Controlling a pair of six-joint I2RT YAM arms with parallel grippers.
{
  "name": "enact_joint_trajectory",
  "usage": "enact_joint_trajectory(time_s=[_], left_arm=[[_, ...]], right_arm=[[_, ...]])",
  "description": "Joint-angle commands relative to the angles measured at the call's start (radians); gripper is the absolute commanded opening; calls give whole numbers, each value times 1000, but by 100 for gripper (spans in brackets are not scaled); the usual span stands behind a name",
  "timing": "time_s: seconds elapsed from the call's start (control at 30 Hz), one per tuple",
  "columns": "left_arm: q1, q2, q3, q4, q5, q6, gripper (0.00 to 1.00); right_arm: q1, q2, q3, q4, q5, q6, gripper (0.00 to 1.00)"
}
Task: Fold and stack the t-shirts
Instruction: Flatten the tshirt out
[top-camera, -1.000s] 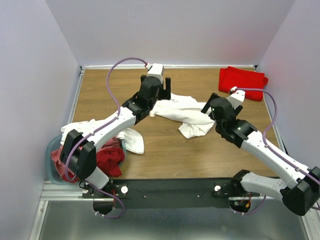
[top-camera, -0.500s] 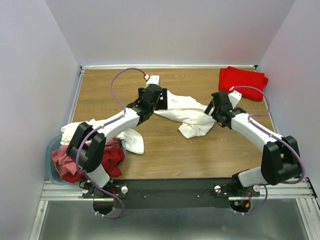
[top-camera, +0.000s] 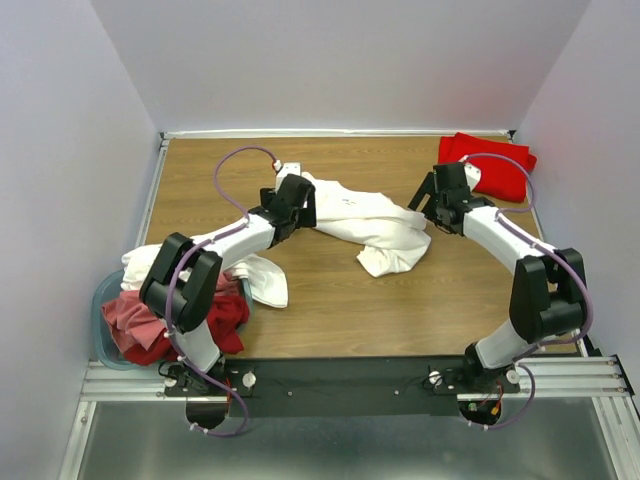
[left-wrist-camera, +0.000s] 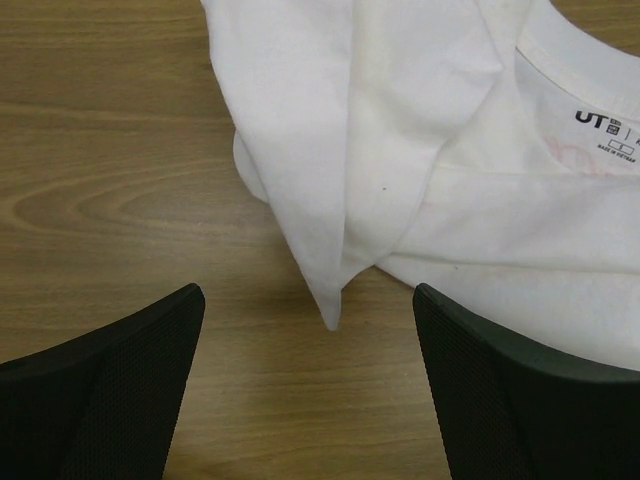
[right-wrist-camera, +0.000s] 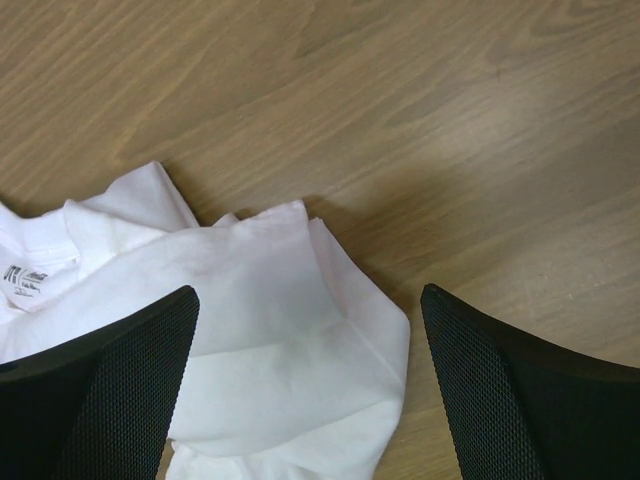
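white t-shirt (top-camera: 368, 218) rumpled between gaping left hand (left-wrist-camera: 307, 295) and right hand (right-wrist-camera: 310, 292).

Wood table (top-camera: 330, 310): crumpled white tee (top-camera: 370, 215) ctr, red tee (top-camera: 510, 180) far-R corner.

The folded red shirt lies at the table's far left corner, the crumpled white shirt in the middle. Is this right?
No. The top view shows the red shirt at the far right corner; the white shirt is in the middle.
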Motion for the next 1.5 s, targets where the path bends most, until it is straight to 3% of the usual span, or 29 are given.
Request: enact_joint_trajectory(time_s=[0.0,0.27,0.5,0.53,0.67,0.7,0.73,0.77,0.8,0.83,0.93,1.13,1.3,1.47], left_arm=[[23,22,-24,4,-15,-8,92],[26,54,-51,58,43,-21,79],[29,73,-39,79,57,-20,57],[30,73,-37,81,63,-18,47],[41,76,-39,90,96,-23,22],[50,71,-40,96,105,-24,7],[56,68,-43,96,114,-26,0],[67,59,-45,98,135,-29,0],[87,42,-50,104,163,-37,0],[101,42,-51,105,163,-38,0],[151,-9,-44,110,211,-40,0],[234,-73,134,60,296,-2,0],[299,-30,448,-28,376,-34,0],[351,-10,688,-62,464,-89,0]], right_arm=[[-14,60,34,25,-82,-28,98],[-18,157,67,50,-136,-24,96],[-23,200,103,65,-163,-31,90],[-24,203,103,67,-170,-34,88],[-24,203,101,67,-211,-39,65],[-26,198,94,67,-226,-39,61],[-24,194,91,67,-234,-39,56],[-26,189,84,65,-239,-34,36],[-29,180,75,65,-258,-25,22],[-32,175,71,67,-259,-24,22],[-41,152,72,62,-283,-19,1],[-116,125,213,9,-317,-63,1],[-207,161,529,-74,-351,-82,0],[-221,195,805,-114,-394,-103,1]])
